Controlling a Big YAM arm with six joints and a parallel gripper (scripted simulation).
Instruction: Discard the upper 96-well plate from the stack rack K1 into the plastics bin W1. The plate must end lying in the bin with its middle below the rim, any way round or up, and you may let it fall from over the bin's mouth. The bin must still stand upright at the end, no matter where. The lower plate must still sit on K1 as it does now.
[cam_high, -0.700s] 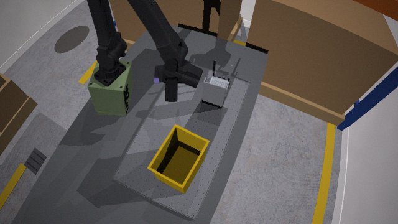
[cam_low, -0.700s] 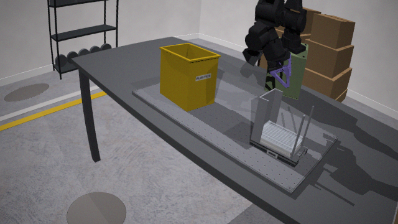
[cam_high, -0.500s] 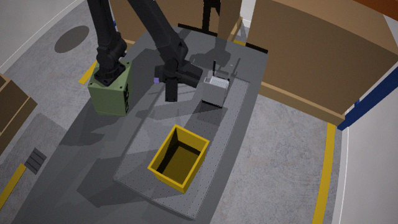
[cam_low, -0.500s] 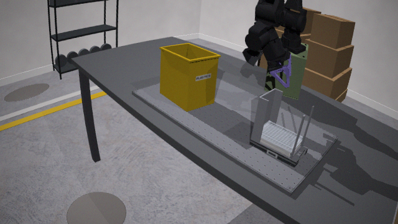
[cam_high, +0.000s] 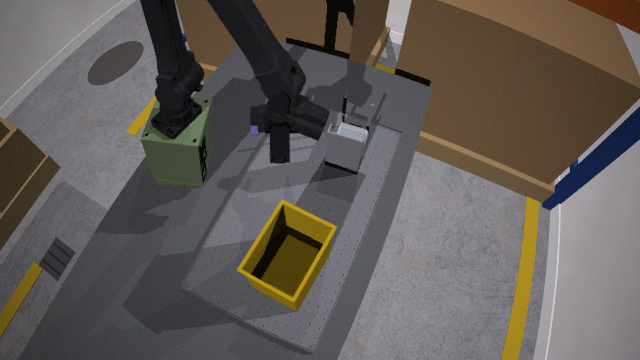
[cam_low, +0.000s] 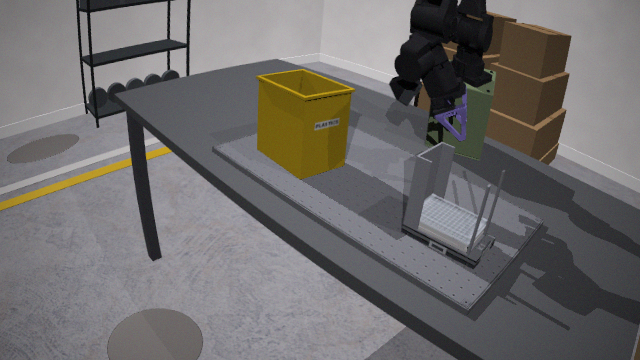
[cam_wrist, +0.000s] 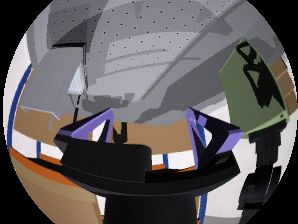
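The stack rack K1 (cam_low: 445, 200) is a grey frame with a tall back wall and thin posts, standing on the perforated plate at the table's right end. A white 96-well plate (cam_low: 449, 220) lies on top of the stack in it; the lower plate is mostly hidden beneath. The rack also shows in the overhead view (cam_high: 347, 142) with the plate (cam_high: 352, 132). The yellow plastics bin W1 (cam_low: 303, 120) (cam_high: 287, 252) stands upright and empty. My gripper (cam_low: 452, 117), with purple fingers, is open and empty, hanging in the air behind and above the rack. It shows in the wrist view (cam_wrist: 149, 132).
The green arm base (cam_high: 177, 142) stands on the table behind the rack. The grey perforated plate carries both rack and bin. Cardboard boxes (cam_low: 530, 85) stand behind the table. A black shelf (cam_low: 132, 50) stands at the far left.
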